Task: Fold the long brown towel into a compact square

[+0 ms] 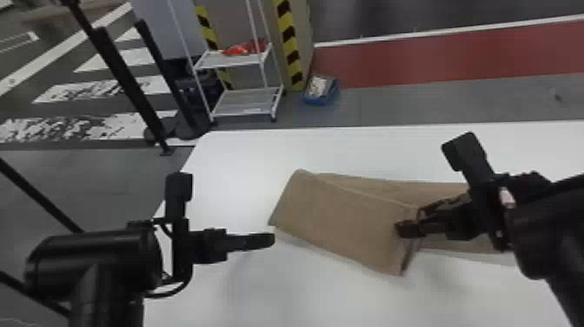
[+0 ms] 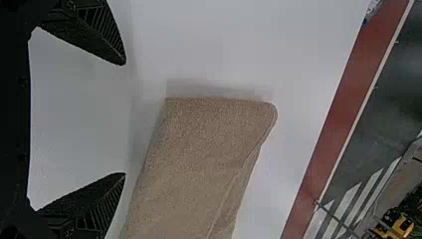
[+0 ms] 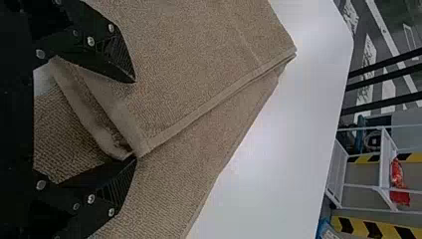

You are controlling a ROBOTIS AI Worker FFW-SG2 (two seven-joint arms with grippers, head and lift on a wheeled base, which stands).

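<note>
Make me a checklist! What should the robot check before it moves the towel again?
1. Towel lying on the table: ok.
2. Towel folded over itself: ok, a flap lies over the rest.
3. Flap lined up with the part below: not ok, it sits at a slant.
4. Left hand empty and open: ok.
5. Right hand open: ok, its fingers are apart at the flap's end.
6. Right hand's fingers not touching the towel: cannot tell.
</note>
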